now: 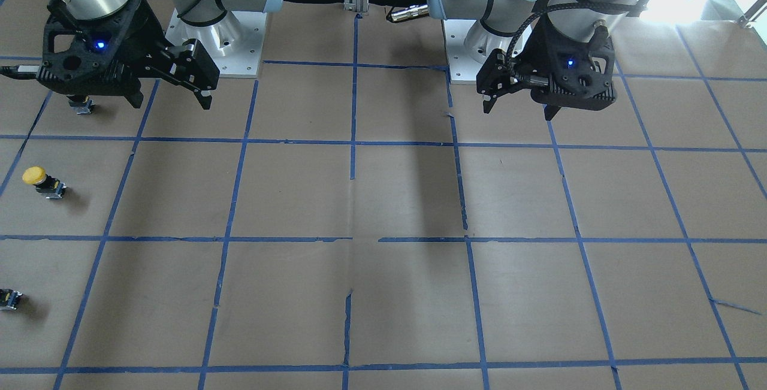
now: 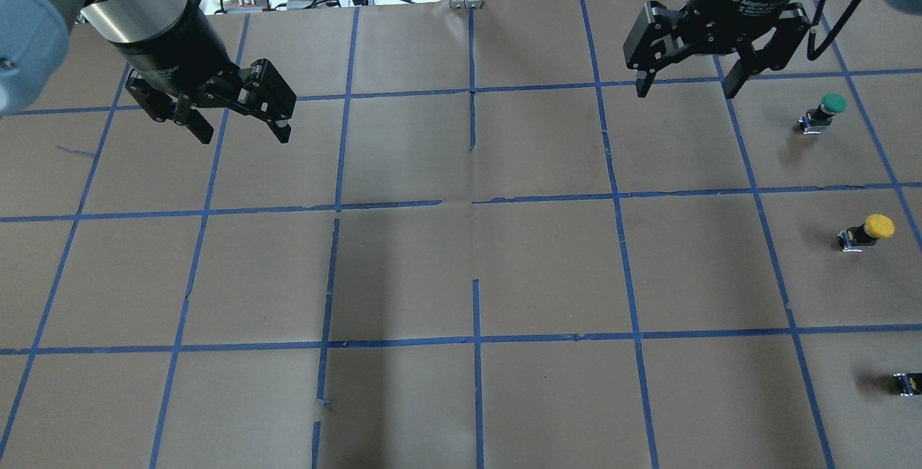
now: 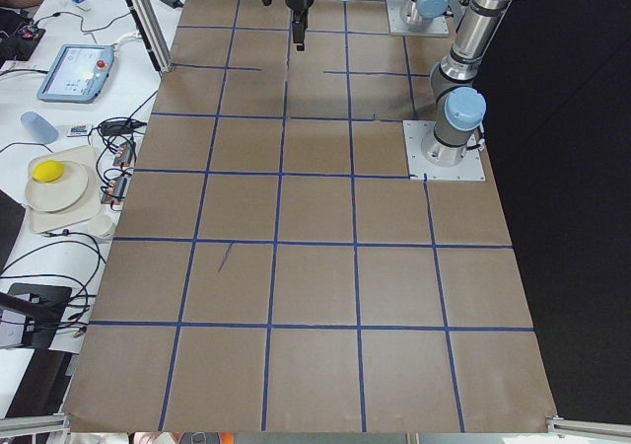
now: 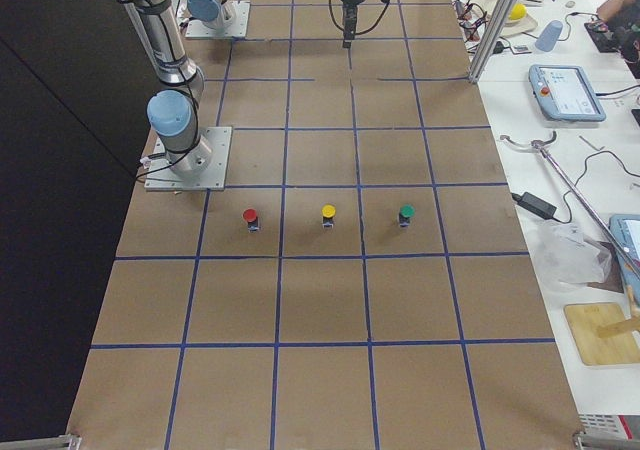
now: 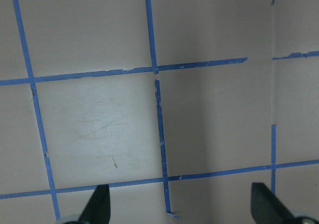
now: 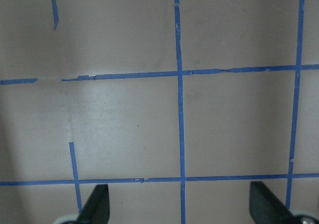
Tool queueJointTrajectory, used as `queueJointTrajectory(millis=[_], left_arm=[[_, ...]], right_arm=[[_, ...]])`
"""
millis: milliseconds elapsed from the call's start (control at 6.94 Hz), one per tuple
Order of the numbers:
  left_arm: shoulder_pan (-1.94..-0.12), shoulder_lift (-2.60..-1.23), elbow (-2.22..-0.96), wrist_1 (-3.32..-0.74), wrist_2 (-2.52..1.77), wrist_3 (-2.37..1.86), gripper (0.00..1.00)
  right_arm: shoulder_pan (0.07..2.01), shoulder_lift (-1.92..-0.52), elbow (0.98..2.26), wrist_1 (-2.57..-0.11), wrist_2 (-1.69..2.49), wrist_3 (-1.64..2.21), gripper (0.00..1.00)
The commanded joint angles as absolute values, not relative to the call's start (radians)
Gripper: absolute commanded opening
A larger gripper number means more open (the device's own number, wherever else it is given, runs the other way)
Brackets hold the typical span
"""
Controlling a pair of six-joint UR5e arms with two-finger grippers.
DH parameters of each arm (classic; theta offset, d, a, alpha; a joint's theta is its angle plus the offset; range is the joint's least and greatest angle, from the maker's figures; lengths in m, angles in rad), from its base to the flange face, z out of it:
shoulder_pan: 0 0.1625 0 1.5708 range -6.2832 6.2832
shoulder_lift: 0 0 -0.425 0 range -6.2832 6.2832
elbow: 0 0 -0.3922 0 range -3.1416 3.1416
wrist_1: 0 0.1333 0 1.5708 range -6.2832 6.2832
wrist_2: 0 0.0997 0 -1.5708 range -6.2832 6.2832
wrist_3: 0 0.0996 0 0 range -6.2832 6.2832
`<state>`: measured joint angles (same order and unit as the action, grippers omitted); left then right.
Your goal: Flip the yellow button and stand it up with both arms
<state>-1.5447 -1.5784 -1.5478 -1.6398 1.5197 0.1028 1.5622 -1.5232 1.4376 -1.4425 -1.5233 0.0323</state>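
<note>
The yellow button (image 2: 868,230) sits on the counter (image 2: 461,274) far out on my right side, between a green button (image 2: 825,110) and a red button (image 4: 250,216). My left claw (image 2: 244,135) and right claw (image 2: 688,91) hang wide open and empty, well apart from it.

Brown table (image 2: 403,267), blue tape grid (image 2: 477,340), possibly papered.

Bench (image 2: 403,274): brown, blue grid lines. Yellow button (image 2: 868,231): yellow cap, black-grey body. Green-capped button (image 2: 825,110); red-capped button (image 4: 250,217). Left pincer (image 2: 243,135), right pincer (image 2: 686,91): black.
</note>
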Motion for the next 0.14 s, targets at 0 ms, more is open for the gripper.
queueJointTrajectory(millis=[0], left_arm=[[-1.545, -1.578, -1.548, -1.64, 1.519, 0.103, 1.0]], right_arm=[[1.563, -1.522, 1.436, -1.44, -1.522, 0.038, 1.0]])
